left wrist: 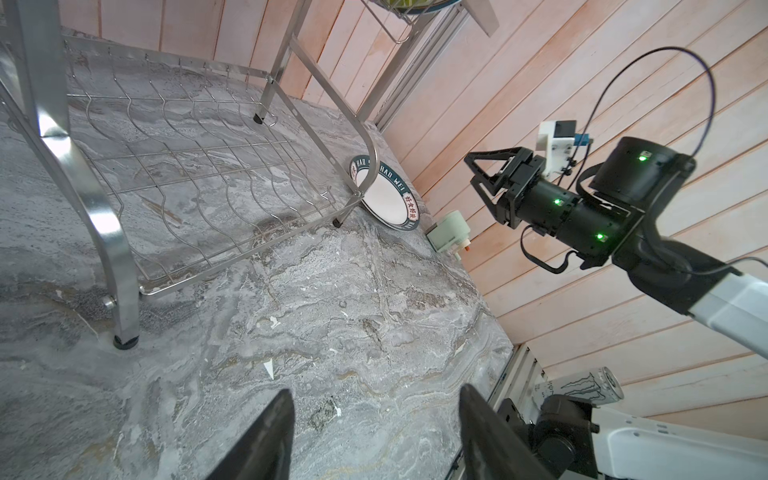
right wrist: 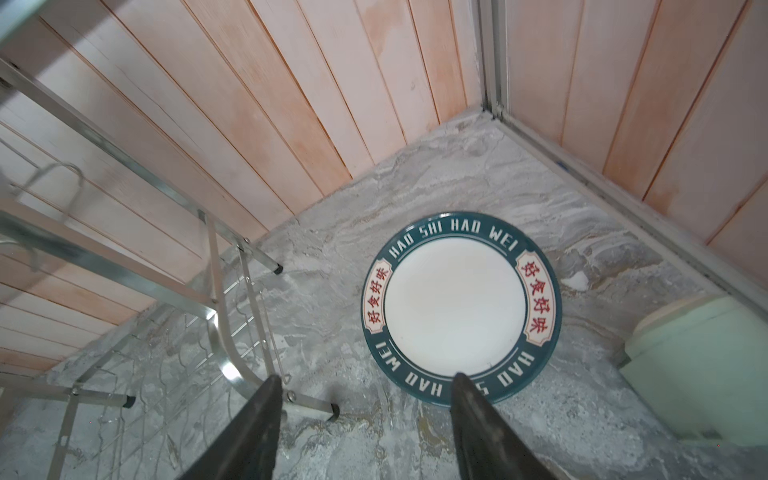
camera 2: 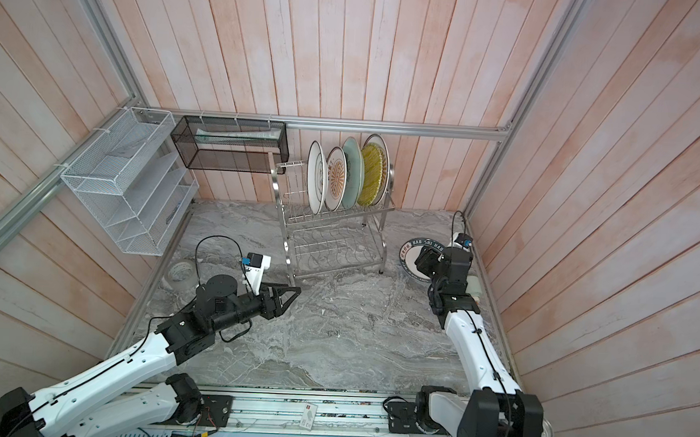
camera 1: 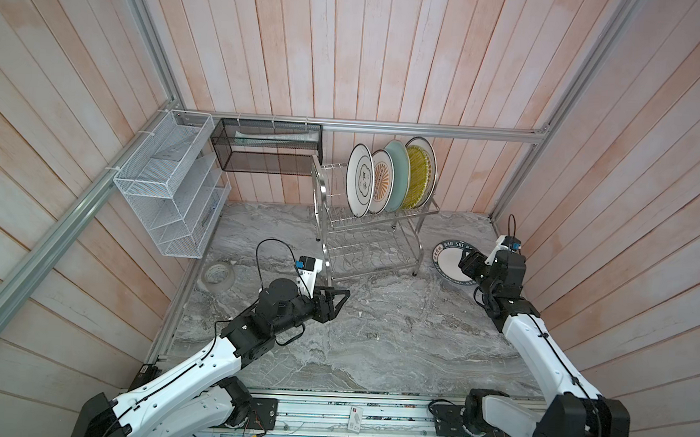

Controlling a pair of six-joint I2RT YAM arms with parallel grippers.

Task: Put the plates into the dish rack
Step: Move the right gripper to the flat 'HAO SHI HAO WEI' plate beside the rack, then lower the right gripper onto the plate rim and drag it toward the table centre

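The dish rack (camera 1: 364,237) holds plates (camera 1: 388,180) upright between its upper prongs, kept apart. The lettered plate (right wrist: 457,307) lies flat on the table beside the rack. My right pincer (right wrist: 365,379) hovers over its near rim, jaws apart and empty, probably to take that edge. My left pincer (left wrist: 376,390) hangs open and empty, clear of the rack.

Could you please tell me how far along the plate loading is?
Done: cloud plate, sunburst plate, pale green plate and yellow plate stand in the upper tier of the dish rack. In hand: nothing yet; the open right end effector hovers over the lettered plate, flat on the table. Left: racking that plate.
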